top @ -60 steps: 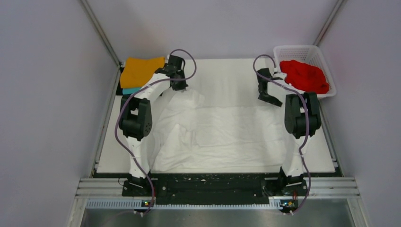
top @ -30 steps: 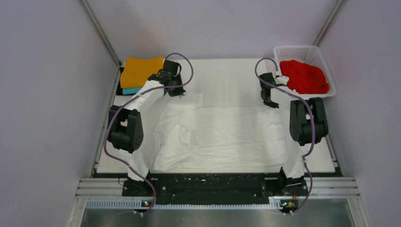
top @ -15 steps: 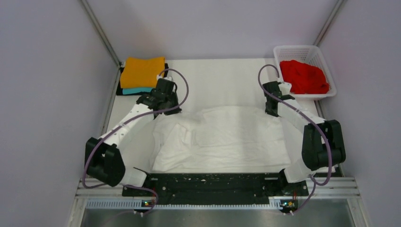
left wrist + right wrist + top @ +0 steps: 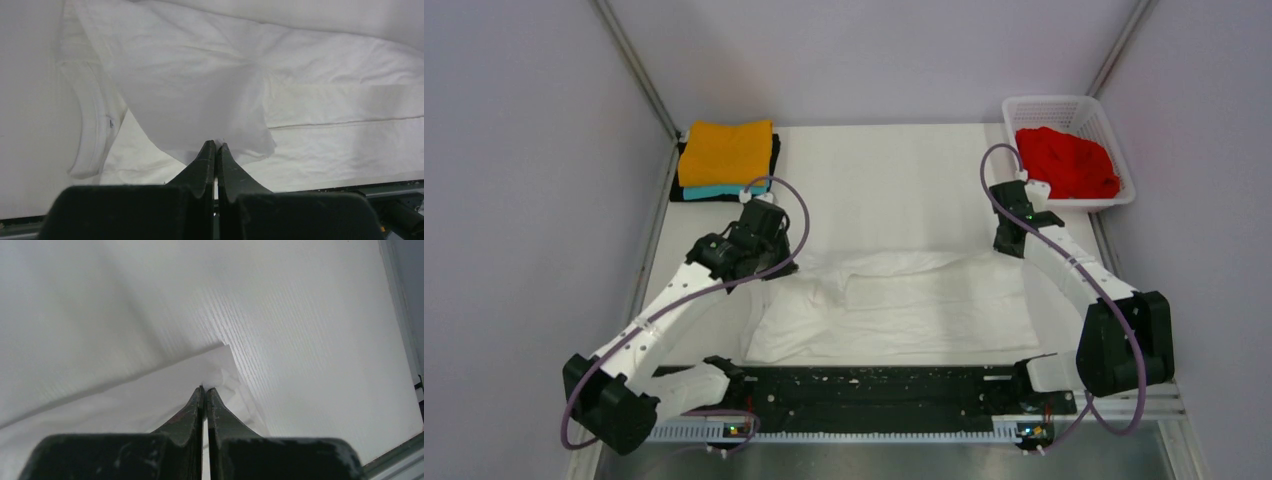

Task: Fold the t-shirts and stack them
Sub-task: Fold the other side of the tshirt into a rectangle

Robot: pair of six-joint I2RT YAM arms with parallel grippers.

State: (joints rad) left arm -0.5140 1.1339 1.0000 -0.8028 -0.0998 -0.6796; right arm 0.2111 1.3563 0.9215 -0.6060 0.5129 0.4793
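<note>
The large white t-shirt (image 4: 894, 305) lies across the near half of the table, its far edge lifted and doubled over toward the front. My left gripper (image 4: 781, 264) is shut on the cloth at its far left corner; in the left wrist view the jaws (image 4: 216, 145) pinch a hanging white flap (image 4: 190, 90). On the far right corner my right gripper (image 4: 1007, 246) is likewise shut; the right wrist view shows the fingertips (image 4: 205, 388) closed on a crumpled corner of white cloth (image 4: 125, 395). The folded orange t-shirt (image 4: 724, 150) rests on the teal t-shirt (image 4: 712, 190) at the back left. The red t-shirt (image 4: 1069, 160) lies bunched in the basket.
A white mesh basket (image 4: 1064, 101) stands at the back right corner. The white table surface (image 4: 894, 180) is bare between the shirt stack and the basket. Grey walls close in both sides, and a black rail (image 4: 874, 385) runs along the near edge.
Both arms have swung from the back of the table toward the front, dragging the white t-shirt's far edge with them so it folds over the near part.
</note>
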